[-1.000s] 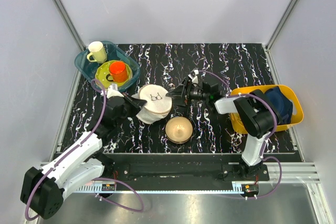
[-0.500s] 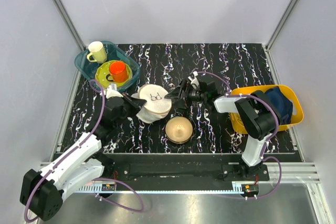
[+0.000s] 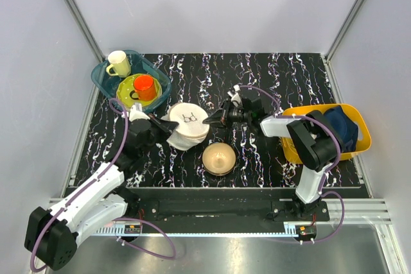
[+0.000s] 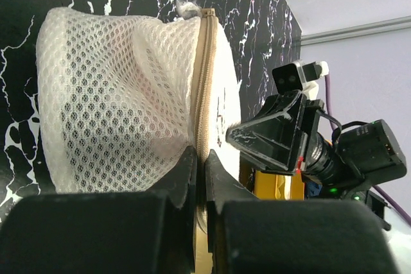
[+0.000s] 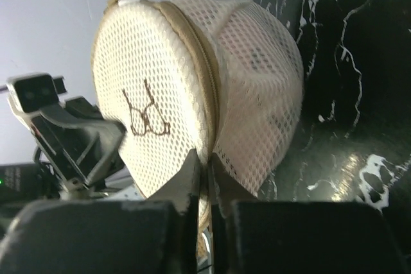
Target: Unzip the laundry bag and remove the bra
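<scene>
Right jaws nearer bag (image 3: pixel 186 128), bowl (image 3: pixel 219 158) beside

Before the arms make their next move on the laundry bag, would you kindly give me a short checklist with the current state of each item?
1. Left gripper shut on the laundry bag at its zip seam: ok.
2. Right gripper shut on the seam from the opposite side: ok.
3. Right gripper holds the zip pull itself: cannot tell; the pull is not visible.
4. Zip opened: not ok; it is closed along the stretch both wrist views show.
5. Bra out of the bag: not ok; none in view outside it.
6. Bowl apart from the bag: ok.
</scene>
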`<control>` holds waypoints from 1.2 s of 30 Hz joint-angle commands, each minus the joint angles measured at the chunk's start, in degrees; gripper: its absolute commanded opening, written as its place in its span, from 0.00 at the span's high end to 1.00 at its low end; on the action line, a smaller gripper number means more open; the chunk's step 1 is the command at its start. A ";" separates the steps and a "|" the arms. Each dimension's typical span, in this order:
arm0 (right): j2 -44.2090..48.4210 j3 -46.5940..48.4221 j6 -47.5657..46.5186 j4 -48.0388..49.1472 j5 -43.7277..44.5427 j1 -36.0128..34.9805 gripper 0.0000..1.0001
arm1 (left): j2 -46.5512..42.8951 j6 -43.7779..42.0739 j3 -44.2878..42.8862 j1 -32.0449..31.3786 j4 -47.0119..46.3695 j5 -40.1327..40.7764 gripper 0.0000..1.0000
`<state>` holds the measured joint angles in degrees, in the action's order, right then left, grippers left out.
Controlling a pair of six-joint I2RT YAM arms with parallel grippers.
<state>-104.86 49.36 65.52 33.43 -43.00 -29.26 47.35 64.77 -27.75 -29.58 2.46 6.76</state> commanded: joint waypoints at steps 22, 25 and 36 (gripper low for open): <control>-5.62 44.68 -56.10 -67.88 -6.83 0.43 1.00 | 2.91 -23.63 -16.02 15.69 6.97 -14.72 0.02; -4.39 43.98 -59.26 -69.72 -8.32 0.69 1.00 | 7.74 -26.44 -17.16 16.93 2.23 -23.94 0.06; -3.33 43.62 -63.49 -70.78 -16.06 0.87 1.00 | 21.28 -40.95 -22.00 16.14 -0.79 -43.50 0.03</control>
<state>-111.72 92.33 4.45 -36.95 -54.26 -28.71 67.02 31.09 -47.22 -13.37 4.75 -30.57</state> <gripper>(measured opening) 0.021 0.973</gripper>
